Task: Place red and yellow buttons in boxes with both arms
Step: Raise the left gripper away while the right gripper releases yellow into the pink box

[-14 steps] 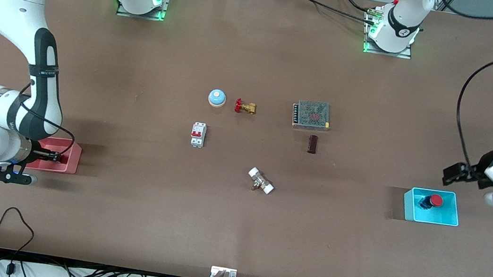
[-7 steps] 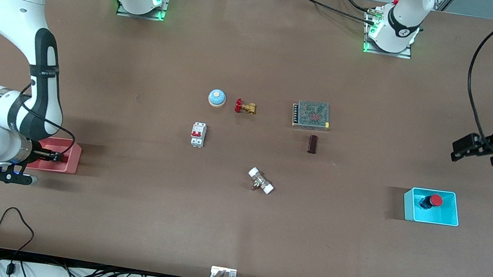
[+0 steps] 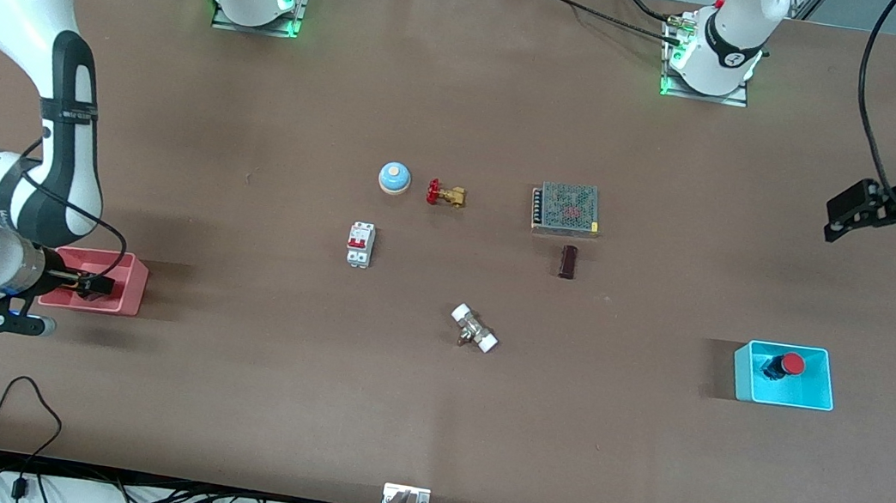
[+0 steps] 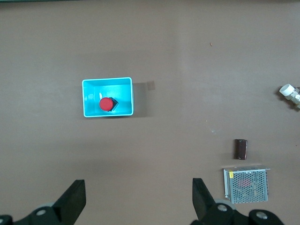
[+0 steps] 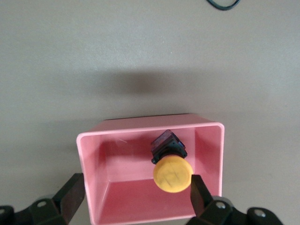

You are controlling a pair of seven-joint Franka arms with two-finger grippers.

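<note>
The red button point(image 3: 790, 363) lies in the cyan box point(image 3: 744, 370) at the left arm's end of the table. In the left wrist view both show well below the camera, the red button point(image 4: 106, 104) inside the cyan box point(image 4: 85, 99). My left gripper point(image 3: 849, 212) is open and empty, high over bare table point(image 4: 138, 194). The yellow button point(image 5: 172, 174) lies tilted on its side in the pink box point(image 5: 119, 187). My right gripper point(image 5: 136, 192) is open just over the pink box point(image 3: 130, 286), one finger point(image 5: 200, 191) beside the yellow cap. The front view hides the yellow button.
Mid-table stand a blue dome bell point(image 3: 394, 178), a brass valve point(image 3: 445, 194), a metal mesh power supply point(image 3: 566, 208), a dark brown block point(image 3: 568, 261), a white circuit breaker point(image 3: 361, 244) and a white-ended fitting point(image 3: 474, 329).
My left gripper has risen and moved away from the cyan box toward the arms' bases, leaving the red button inside. My right arm has shifted slightly over the pink box.
</note>
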